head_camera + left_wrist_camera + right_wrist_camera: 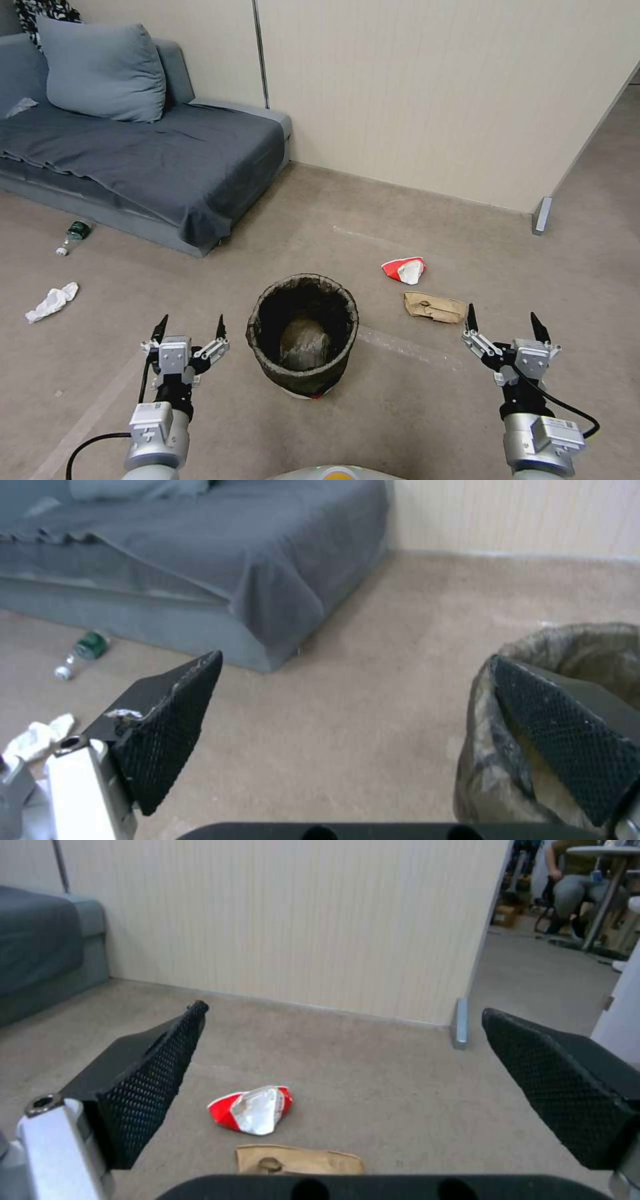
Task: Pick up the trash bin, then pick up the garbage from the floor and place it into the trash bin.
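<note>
Left end effector (pixel 190 328) and right end effector (pixel 503 320) are hovering with fingers spread apart, flanking the bin (pixel 302 333) standing on the floor (pixel 413 400); wrapper (pixel 405 270) and paper (pixel 434 307) are lying nearby; no writing is legible.

Bare beige carpet floor (pixel 427 400) lies open around my left gripper (pixel 190 326) and my right gripper (pixel 503 322), both spread wide. Between them stands the round, dark-bag-lined trash bin (pixel 302 333). The grey fabric sofa (pixel 143 160) and the cream panelled wall (pixel 433 93) close off the far side.
</note>
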Motion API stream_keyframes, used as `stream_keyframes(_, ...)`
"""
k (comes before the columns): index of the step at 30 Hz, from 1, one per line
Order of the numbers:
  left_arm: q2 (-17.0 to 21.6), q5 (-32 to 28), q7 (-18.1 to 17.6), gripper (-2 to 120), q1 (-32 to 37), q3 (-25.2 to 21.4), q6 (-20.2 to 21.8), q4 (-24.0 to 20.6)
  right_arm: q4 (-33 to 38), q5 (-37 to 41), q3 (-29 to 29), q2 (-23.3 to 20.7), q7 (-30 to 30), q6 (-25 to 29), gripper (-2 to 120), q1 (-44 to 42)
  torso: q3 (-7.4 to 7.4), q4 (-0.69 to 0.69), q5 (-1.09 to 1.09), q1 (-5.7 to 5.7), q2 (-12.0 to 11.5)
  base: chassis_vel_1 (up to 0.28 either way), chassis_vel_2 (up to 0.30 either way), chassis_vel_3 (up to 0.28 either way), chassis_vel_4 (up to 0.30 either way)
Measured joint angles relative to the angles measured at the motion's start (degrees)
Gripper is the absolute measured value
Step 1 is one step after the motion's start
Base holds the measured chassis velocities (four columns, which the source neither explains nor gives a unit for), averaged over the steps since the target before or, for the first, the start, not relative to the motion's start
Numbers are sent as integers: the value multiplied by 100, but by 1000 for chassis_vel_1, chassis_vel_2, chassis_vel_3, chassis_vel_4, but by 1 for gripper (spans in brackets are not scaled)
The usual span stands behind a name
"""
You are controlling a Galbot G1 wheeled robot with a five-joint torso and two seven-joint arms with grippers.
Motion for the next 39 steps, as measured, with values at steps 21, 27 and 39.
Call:
stream_keyframes(21, 9, 12, 45, 100, -1604, 980, 1637, 943, -71, 138, -1, -29, 118, -24, 100, 8, 1, -1, 3, 0, 0, 0, 0, 0, 0)
stream_keyframes(27, -49, 122, 9, 100, -2067, 1084, 1791, 1408, -108, 171, 1, -83, 172, -45, 100, 22, 1, 0, 0, 0, 0, 0, 0, 0, 0)
stream_keyframes(39, -117, 125, -321, 100, -2673, 1102, 1989, 2128, -244, 213, 42, -137, 237, -47, 100, 17, 1, 0, 0, 0, 0, 0, 0, 0, 0)
